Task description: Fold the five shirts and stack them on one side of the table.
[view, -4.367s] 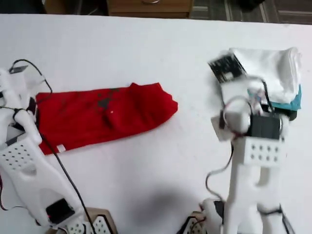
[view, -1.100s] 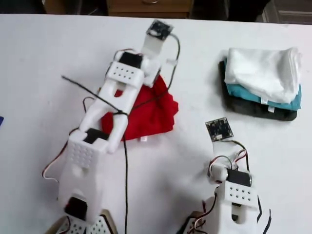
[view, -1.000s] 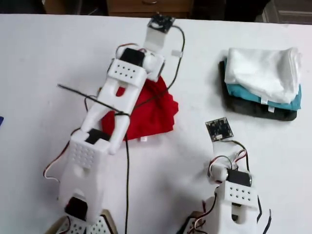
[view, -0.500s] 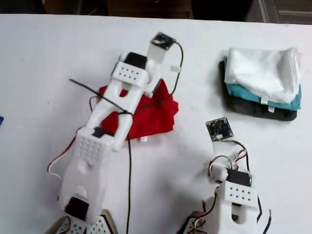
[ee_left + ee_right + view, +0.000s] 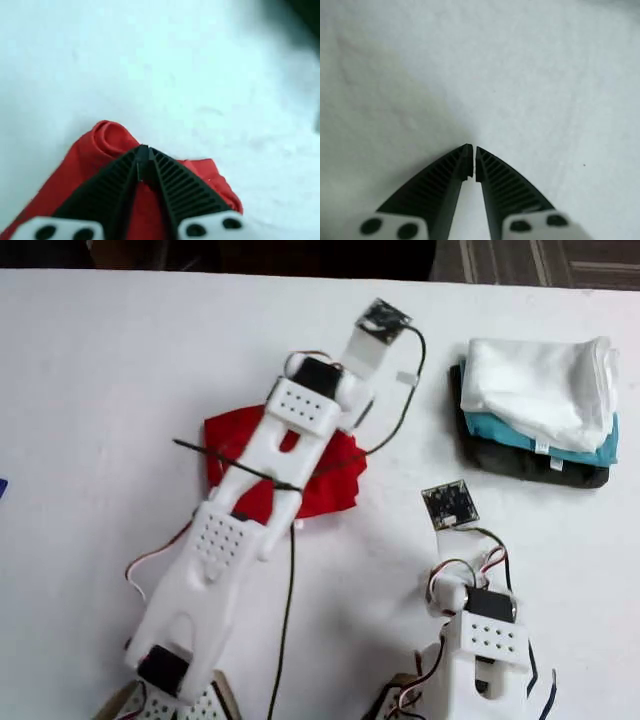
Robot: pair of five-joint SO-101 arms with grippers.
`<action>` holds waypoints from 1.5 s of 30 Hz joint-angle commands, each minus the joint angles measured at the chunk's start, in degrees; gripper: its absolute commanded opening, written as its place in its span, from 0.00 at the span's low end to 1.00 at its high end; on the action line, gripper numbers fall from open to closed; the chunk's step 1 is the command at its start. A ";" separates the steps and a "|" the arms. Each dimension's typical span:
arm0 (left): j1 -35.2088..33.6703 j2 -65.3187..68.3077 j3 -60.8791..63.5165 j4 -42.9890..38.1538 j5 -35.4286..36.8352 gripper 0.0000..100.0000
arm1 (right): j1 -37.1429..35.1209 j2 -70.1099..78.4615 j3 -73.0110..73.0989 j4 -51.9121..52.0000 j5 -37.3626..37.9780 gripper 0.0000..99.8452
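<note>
Lying folded beneath the left jaws, the red shirt [image 5: 335, 478] runs its long axis roughly across them. The stack of folded shirts [image 5: 540, 390] sits well off to one side. The left jaws are pressed together at the shirt's edge (whether on cloth, I cannot tell). The right jaws, likewise closed, hover over bare surface [image 5: 545, 75].

The white table [image 5: 120, 360] carries a folded red shirt [image 5: 228, 440], which lies right under the left fingers [image 5: 175, 185] and bulges a little past their tips. Below the right fingers [image 5: 440, 182] is the table's plain white top. Apart from both pairs of fingers sits a stack [image 5: 535, 390] of three folded shirts, its black shirt [image 5: 520, 468] lowest, flat on the table
</note>
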 commanded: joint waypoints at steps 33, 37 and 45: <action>3.34 -10.90 10.15 20.84 -0.26 0.03 | 0.31 -1.10 -0.26 -0.84 0.26 0.02; 5.27 -8.97 11.65 17.23 -0.70 0.03 | 0.31 -1.10 -0.26 -0.84 0.26 0.02; 4.66 -8.53 11.03 10.02 -0.70 0.03 | 0.31 -1.10 -0.26 -0.84 0.26 0.02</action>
